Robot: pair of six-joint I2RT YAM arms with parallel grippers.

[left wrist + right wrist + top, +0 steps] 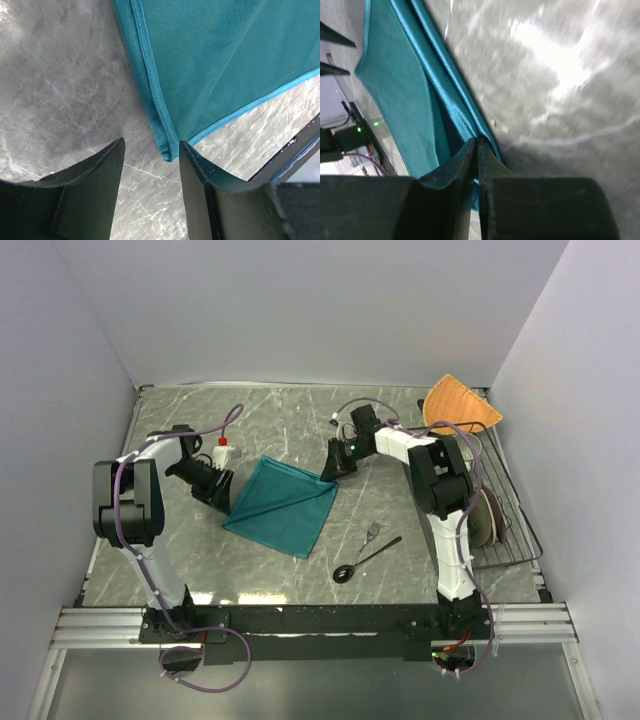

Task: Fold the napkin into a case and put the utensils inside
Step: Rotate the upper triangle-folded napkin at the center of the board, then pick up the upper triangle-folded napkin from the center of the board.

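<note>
Fingers (451, 172) of right gripper (477, 146) pinched shut on hem of napkin (283, 505) at its far right corner, as we see it. Left gripper (151, 146) part open, holding nothing; napkin's left corner lies flat just ahead of its gap. Teal napkin folded, mid-table (280, 420). Fork (372, 531) and spoon (365, 560) close together near its right edge, apart from cloth. White part with red cable plug is mounted on left gripper. Orange cloth (458, 405) far right; wire rack (510, 540) with plates (488, 518) beside right arm.
</note>
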